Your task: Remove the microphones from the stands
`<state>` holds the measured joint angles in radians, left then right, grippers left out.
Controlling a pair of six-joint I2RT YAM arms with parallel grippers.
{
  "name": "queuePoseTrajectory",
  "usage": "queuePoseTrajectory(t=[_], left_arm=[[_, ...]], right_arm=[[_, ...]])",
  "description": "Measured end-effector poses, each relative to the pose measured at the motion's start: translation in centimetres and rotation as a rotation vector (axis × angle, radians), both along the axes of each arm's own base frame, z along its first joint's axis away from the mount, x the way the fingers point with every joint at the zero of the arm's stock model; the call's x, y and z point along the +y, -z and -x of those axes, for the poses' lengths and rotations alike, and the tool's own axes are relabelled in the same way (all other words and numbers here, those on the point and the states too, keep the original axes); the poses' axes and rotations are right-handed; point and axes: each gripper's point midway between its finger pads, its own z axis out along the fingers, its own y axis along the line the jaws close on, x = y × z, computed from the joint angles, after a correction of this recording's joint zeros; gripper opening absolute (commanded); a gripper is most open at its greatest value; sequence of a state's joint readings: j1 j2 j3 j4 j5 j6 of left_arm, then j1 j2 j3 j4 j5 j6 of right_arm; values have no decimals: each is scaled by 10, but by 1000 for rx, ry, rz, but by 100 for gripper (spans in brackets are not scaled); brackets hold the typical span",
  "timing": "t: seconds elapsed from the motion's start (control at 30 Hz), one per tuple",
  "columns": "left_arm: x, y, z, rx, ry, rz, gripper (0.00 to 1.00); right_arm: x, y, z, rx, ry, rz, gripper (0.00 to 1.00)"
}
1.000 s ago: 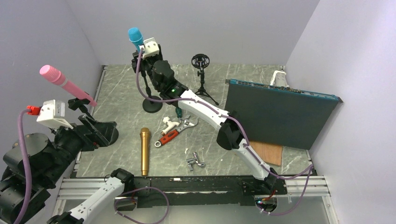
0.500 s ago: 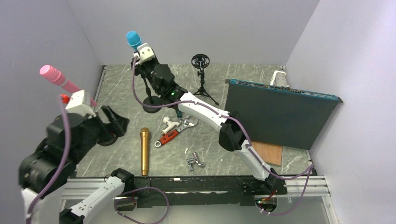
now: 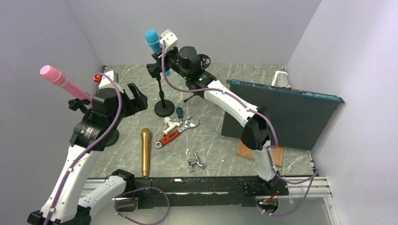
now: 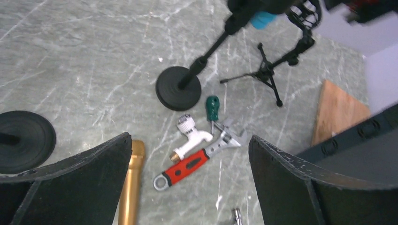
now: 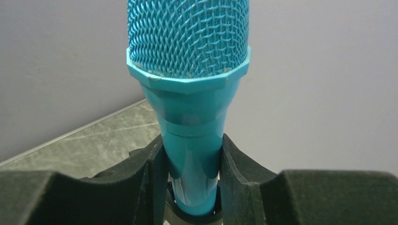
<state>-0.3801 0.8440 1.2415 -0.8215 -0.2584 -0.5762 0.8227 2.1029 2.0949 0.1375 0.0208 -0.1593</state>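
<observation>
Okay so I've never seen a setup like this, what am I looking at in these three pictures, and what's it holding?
Two robot arms are bolted at the near edge of a table. The wide picture looks down from above; the other two come from cameras on each wrist. The right gripper is shut on the blue microphone, above a black stand. The left gripper hangs open, holding nothing. On the table lie a gold microphone and a red-handled wrench; a pink microphone sits on a second stand.

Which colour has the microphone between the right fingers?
The microphone is light blue; the right wrist view shows it best.
</observation>
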Motion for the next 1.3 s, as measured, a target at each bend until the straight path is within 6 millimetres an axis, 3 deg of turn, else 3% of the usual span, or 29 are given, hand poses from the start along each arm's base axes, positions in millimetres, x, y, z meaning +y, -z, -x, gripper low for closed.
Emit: queuePoseTrajectory(t=[0.23, 0.53, 0.8, 1.07, 1.3], left_arm=[[9, 26, -44, -16, -31, 9, 100], [-24, 29, -111, -62, 132, -61, 100], [-36, 13, -131, -190, 249, -157, 99], [-48, 28, -150, -185, 411, -153, 100], [-64, -11, -163, -319, 557, -27, 100]], right_arm=[[-16, 2, 12, 45, -90, 38, 0], [-20, 3, 19, 107, -160, 87, 0], [-20, 4, 21, 126, -172, 93, 0], [-21, 4, 22, 130, -180, 98, 0], [-20, 4, 22, 129, -181, 100, 0]])
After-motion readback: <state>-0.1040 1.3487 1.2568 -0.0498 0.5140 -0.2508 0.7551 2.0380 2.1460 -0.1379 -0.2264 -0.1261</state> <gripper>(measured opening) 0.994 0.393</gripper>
